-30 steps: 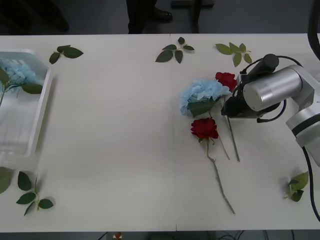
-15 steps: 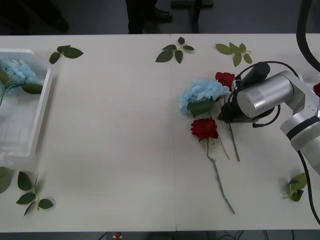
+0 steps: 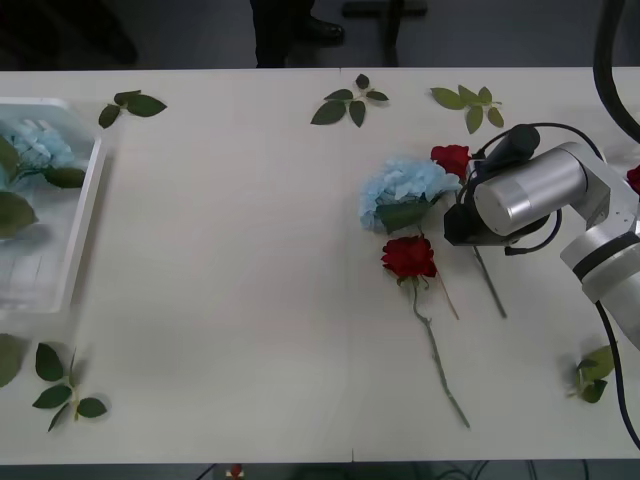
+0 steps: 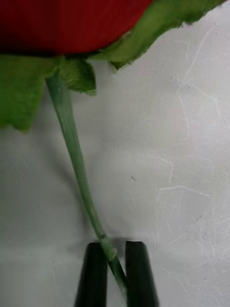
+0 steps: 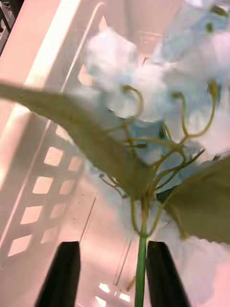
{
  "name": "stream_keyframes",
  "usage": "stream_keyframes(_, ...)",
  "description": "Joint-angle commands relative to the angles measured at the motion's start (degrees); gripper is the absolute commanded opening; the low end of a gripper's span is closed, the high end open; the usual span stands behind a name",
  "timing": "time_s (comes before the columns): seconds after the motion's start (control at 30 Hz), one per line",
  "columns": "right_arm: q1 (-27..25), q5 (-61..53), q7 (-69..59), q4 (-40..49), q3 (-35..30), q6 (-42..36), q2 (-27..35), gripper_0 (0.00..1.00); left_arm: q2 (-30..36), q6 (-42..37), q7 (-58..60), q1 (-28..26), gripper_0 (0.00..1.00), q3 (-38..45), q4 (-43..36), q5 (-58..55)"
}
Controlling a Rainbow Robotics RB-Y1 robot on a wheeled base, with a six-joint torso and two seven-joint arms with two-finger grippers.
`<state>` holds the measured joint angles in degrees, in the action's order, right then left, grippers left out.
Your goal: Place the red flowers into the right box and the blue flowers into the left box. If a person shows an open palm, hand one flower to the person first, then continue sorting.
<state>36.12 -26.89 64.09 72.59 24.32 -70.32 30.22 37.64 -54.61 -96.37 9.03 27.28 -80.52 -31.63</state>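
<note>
My right gripper (image 3: 458, 228) (image 4: 115, 271) is shut on the thin green stem of a red flower (image 3: 452, 158) (image 4: 67, 24), just below its head. That stem trails toward the table's front. A second red flower (image 3: 408, 256) lies next to it, and a blue flower (image 3: 403, 190) rests against both. At the far left, the left box (image 3: 85, 215) holds a blue flower (image 3: 35, 145). My left gripper (image 5: 112, 278) hangs open over that box (image 5: 52, 158), with the stem of a blue flower (image 5: 143, 124) between its fingers. The right box is out of view.
Loose leaf sprigs lie at the back (image 3: 350, 103) (image 3: 468, 100) (image 3: 132, 103), at the front left (image 3: 60, 390) and at the front right (image 3: 592, 375). A person's legs (image 3: 285, 30) stand behind the table. A speck of red (image 3: 634, 178) shows at the right edge.
The free end of the gripped rose's stem has swung to the right. A broad green leaf has come into view over the left box.
</note>
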Motion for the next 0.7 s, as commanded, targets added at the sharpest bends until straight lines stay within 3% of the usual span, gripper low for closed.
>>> stream_keyframes(0.03, 1.6, 0.2, -1.7, 0.9, -0.9, 0.1, 0.0, 0.00, 2.5, -2.1, 0.5, 0.3, 0.60, 0.5, -3.4, -1.1)
stream_keyframes(0.2, 1.6, -0.6, -0.7, 4.7, -3.4, -2.7, 3.3, 0.00, 2.5, -12.1, 0.0, 0.4, 0.67, 2.1, -10.5, -2.2)
stream_keyframes(0.4, 1.5, -5.4, 1.6, 12.0, -9.3, -11.1, 11.2, 0.00, 2.5, -27.0, 0.3, 0.5, 0.71, 3.5, -25.0, -4.3)
stream_keyframes(0.57, 1.3, -10.2, 8.9, 12.9, -18.0, -16.9, 15.8, 0.00, 2.5, -31.6, 0.0, 1.4, 0.74, 2.9, -31.7, -9.9)
stream_keyframes(0.7, -0.5, -13.3, 16.3, 12.7, -26.3, -19.5, 20.3, 0.00, 2.5, -30.1, -0.8, 1.5, 0.77, 0.2, -33.8, -18.4)
